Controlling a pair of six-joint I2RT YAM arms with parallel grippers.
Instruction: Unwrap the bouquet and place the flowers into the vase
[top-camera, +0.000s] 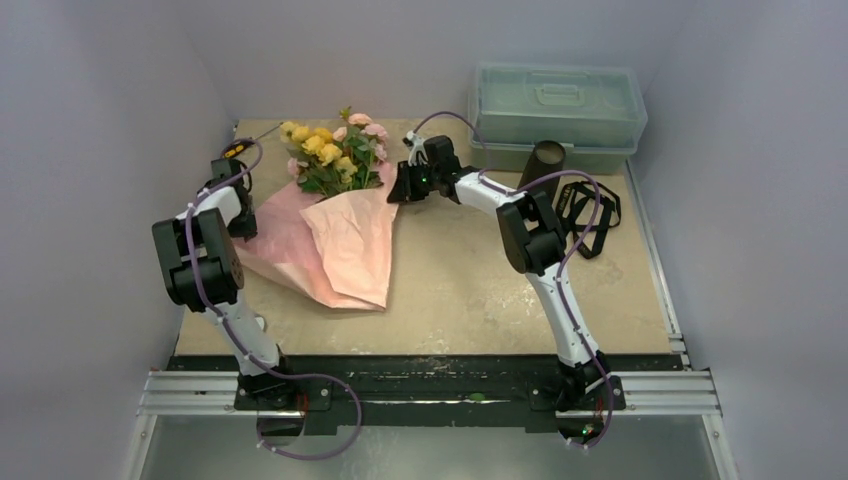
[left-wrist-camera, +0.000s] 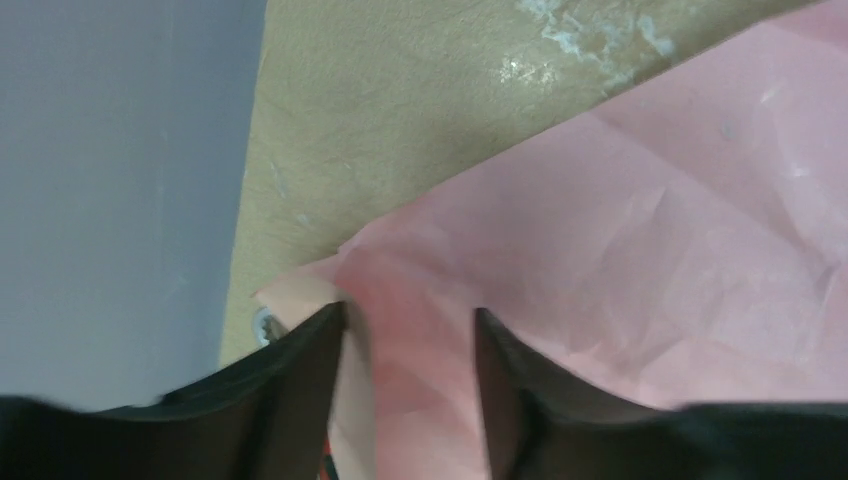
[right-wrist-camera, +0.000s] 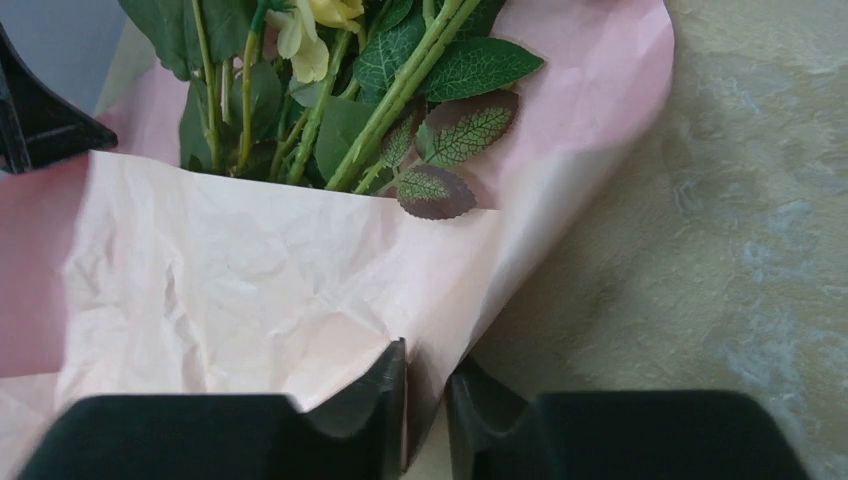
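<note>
Tabletop (right-wrist-camera: 700, 250) bouquet (right-wrist-camera: 250, 280) paper between right jaws

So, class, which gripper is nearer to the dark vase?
Right. The right gripper is letting go of the pink paper beside the flowers, left of the vase; the left gripper sits at the paper's far left edge, further away.

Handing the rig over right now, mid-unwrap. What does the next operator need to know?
Left gripper: jaws apart, straddling the left edge of the pink paper, not pinching it.
Right gripper: opening around the paper's right edge, just below the leaves.
Flowers: lying on the paper, stems covered by a flap.
Vase: back right, in front of the plastic box, no flowers in it.
Done: black ribbon is off, lying beside the right arm; wrap partly spread.
Left: open the flap, lift the flowers out, put them in the vase.
</note>
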